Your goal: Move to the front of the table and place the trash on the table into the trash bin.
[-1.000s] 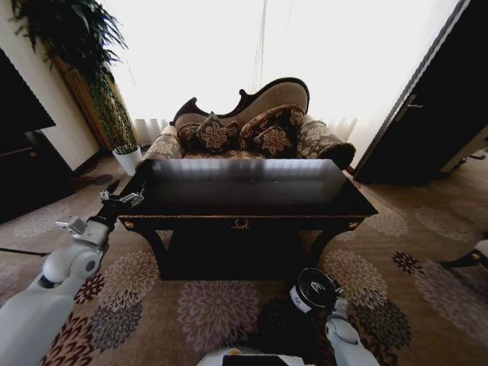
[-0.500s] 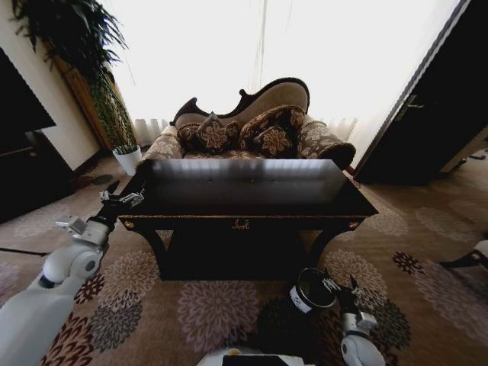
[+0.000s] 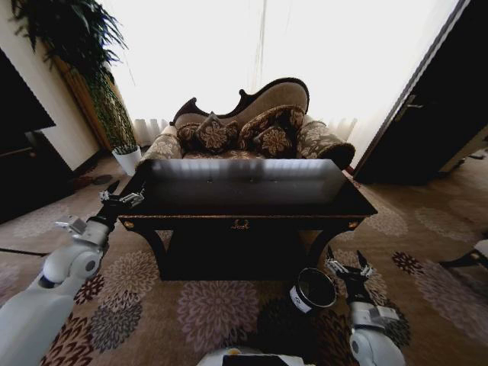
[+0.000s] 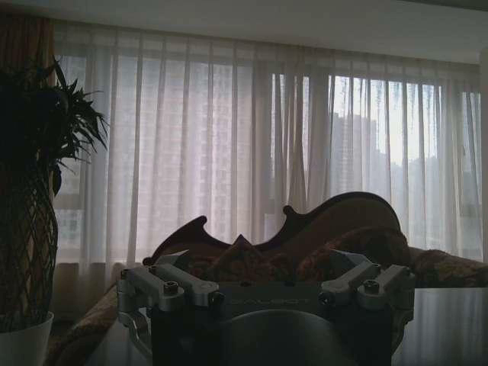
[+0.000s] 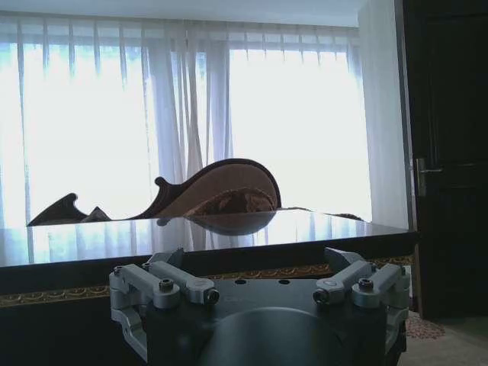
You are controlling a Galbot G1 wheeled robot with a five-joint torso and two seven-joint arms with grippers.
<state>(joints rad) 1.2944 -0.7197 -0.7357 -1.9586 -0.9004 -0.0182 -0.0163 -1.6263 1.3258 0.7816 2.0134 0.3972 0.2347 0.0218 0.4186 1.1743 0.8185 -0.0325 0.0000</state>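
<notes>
The dark table with a glossy top stands straight ahead, and its shiny top also fills the middle of the right wrist view. The trash is out of view; I make out none on the reflecting top. On the carpet before the table's right leg the small black trash bin stands upright, its mouth facing up. My right gripper hangs open just right of the bin, at table height. By the table's front left corner, my left gripper is open and holds nothing.
A patterned sofa with cushions stands right behind the table. A white plant pot and tall plant sit at the back left, a dark door at the right. Flowered carpet lies open in front.
My right arm has risen from low beside the bin and moved right and forward, its fingers now showing spread. The left arm, table and bin have stayed put.
</notes>
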